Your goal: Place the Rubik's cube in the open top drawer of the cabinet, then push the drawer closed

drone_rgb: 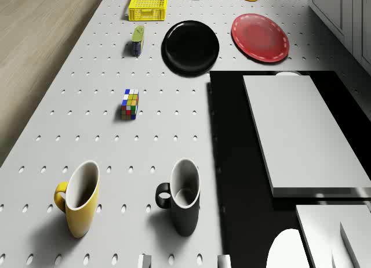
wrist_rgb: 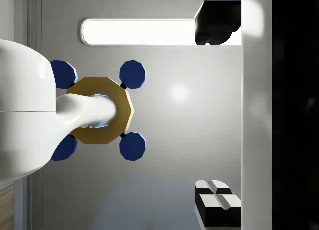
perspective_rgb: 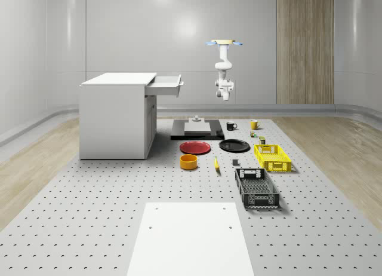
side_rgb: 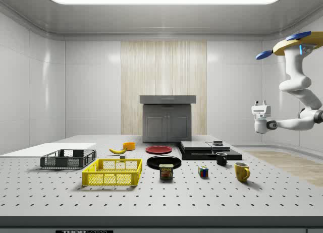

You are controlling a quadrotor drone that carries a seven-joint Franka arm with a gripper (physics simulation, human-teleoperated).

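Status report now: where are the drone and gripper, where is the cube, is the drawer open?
Drone hovering high, gripper in the air, holding nothing. Rubik's cube on the table near the black mug. Top drawer open, nothing blocking.

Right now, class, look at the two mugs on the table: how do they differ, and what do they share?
The yellow mug is bright yellow, the black mug black. In the drone view, the yellow mug stands nearer the table's edge by the wooden floor, the black mug right beside the black platform. Both stand upright, open and empty-looking, each with one handle, side by side but apart.
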